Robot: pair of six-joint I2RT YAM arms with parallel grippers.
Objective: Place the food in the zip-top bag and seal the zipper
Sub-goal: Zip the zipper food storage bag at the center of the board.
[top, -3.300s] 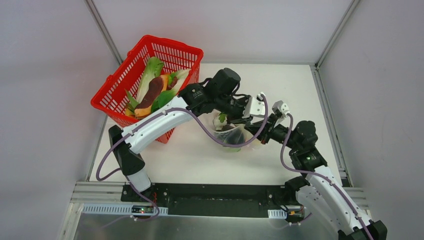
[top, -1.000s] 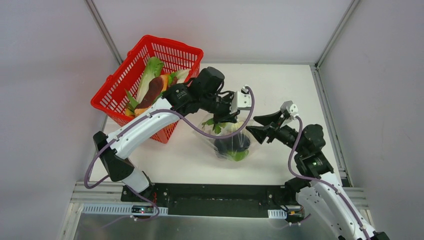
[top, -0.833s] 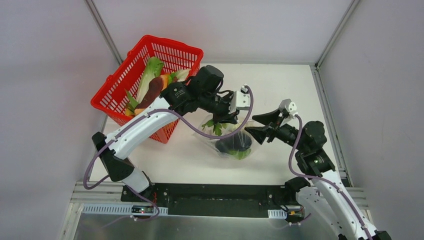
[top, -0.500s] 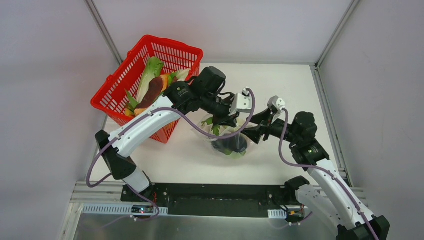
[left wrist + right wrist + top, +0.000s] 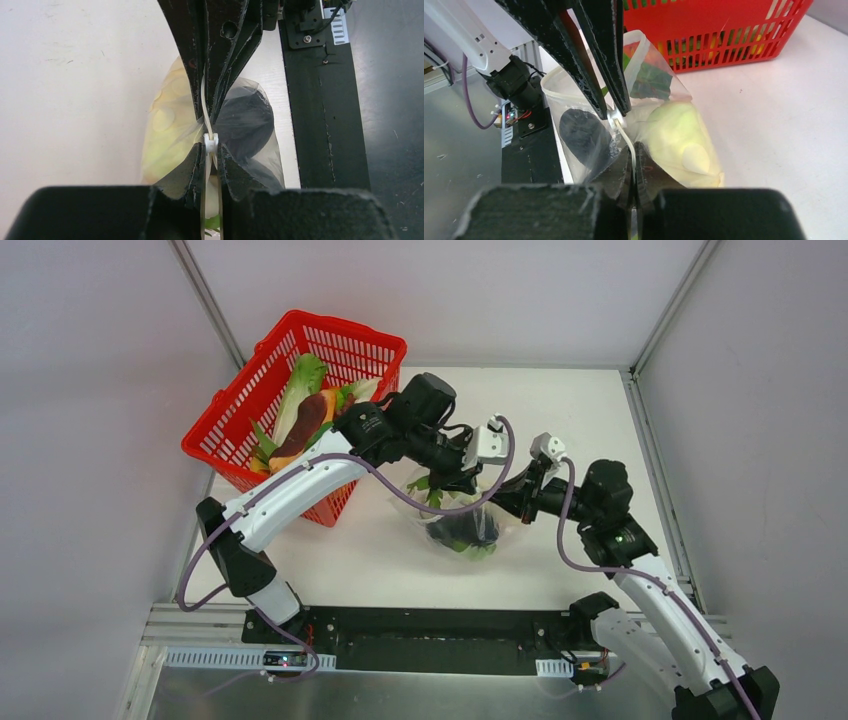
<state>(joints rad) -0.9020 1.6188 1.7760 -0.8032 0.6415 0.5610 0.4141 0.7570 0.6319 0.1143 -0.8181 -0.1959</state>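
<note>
Two hands (image 5: 212, 154) (image 5: 634, 151) on one zipper (image 5: 211, 142); one bag (image 5: 655, 64)

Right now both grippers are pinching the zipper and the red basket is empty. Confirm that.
Not empty: the top external view shows the red basket holding leafy greens and other toy produce. The rest holds: the left gripper and right gripper both pinch the zipper.

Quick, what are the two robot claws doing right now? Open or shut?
Left gripper: shut, pinching the white zipper slider of the clear plastic zip-top bag.
Right gripper: shut on the zipper strip.
</note>
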